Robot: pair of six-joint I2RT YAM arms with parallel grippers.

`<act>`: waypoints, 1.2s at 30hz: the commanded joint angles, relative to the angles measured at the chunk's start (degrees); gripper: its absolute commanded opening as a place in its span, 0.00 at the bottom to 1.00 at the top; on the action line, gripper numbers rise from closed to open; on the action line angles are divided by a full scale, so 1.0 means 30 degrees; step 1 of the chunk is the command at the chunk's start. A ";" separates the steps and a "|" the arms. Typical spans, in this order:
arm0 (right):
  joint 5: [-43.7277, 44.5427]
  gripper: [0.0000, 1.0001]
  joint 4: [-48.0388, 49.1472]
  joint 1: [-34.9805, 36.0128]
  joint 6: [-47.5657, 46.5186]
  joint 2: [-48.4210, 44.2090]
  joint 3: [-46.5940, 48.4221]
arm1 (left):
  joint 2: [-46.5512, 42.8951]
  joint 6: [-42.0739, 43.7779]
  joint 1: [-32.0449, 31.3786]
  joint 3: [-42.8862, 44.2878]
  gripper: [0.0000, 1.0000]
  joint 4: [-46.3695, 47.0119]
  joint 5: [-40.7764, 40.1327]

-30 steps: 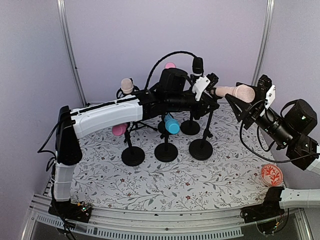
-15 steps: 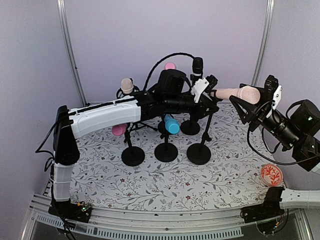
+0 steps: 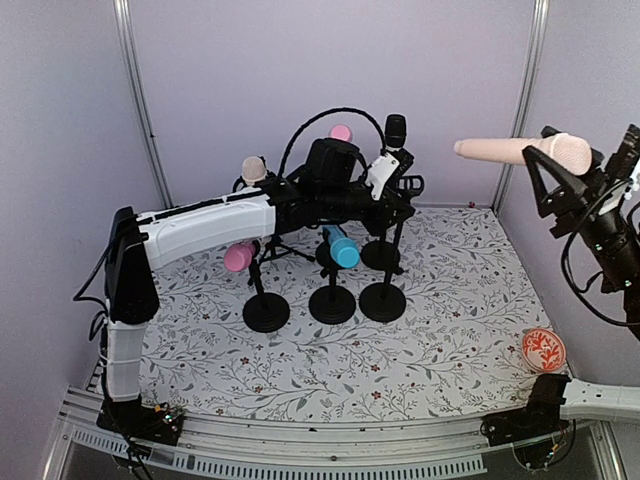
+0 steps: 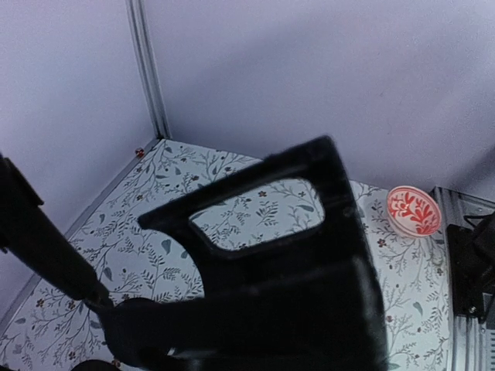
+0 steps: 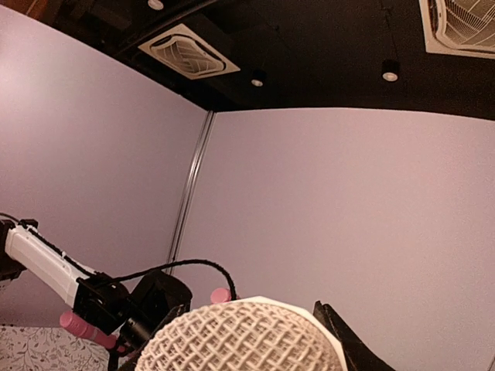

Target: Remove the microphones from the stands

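Observation:
The beige microphone (image 3: 500, 150) hangs in the air at the upper right, well apart from its stand. My right gripper (image 3: 556, 170) is shut on it just behind the mesh head. The right wrist view shows that head (image 5: 240, 338) between my black fingers (image 5: 349, 345). The black stand (image 3: 388, 250) rests on its round base (image 3: 382, 301), its top bare. My left gripper (image 3: 396, 186) is shut on the stand's upper end. In the left wrist view a black mass (image 4: 302, 286) fills the lower middle of the frame, and I cannot separate fingers from stand there.
Other stands crowd round the left arm: a pink microphone (image 3: 238, 258), a blue one (image 3: 343, 250), a black one (image 3: 396, 130) and a pale one (image 3: 253, 170). Their round bases (image 3: 265, 312) sit mid-table. A red patterned disc (image 3: 543, 350) lies at the near right.
My right gripper has carried the microphone up and to the right, out of the stand's clip. The left gripper and the stand have shifted slightly left.

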 commanded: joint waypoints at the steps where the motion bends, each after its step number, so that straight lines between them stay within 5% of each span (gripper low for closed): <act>1: 0.1117 0.00 0.2597 -0.0138 -0.0429 -0.0829 0.1015 | -0.0405 0.0015 0.0652 -0.0061 0.00 0.0188 -0.0283; 5: 0.1282 0.00 0.2576 -0.0149 -0.0265 -0.0758 0.0849 | -0.0765 0.0036 0.0667 -0.0269 0.15 0.0393 0.1395; 13: 0.1933 0.00 0.2576 -0.0138 0.0941 0.0452 0.0684 | -0.1558 0.0508 0.0767 0.0010 0.74 -0.0737 0.4317; 17: 0.1905 0.00 0.2557 -0.0141 0.2125 0.1268 0.0744 | -0.2420 0.1349 0.1119 -0.0142 0.96 -0.1711 0.3950; 36: -0.3682 0.00 0.2661 -0.0182 0.9434 0.9324 0.5104 | -1.0406 0.9255 0.1542 -0.3862 0.98 -0.5415 0.3634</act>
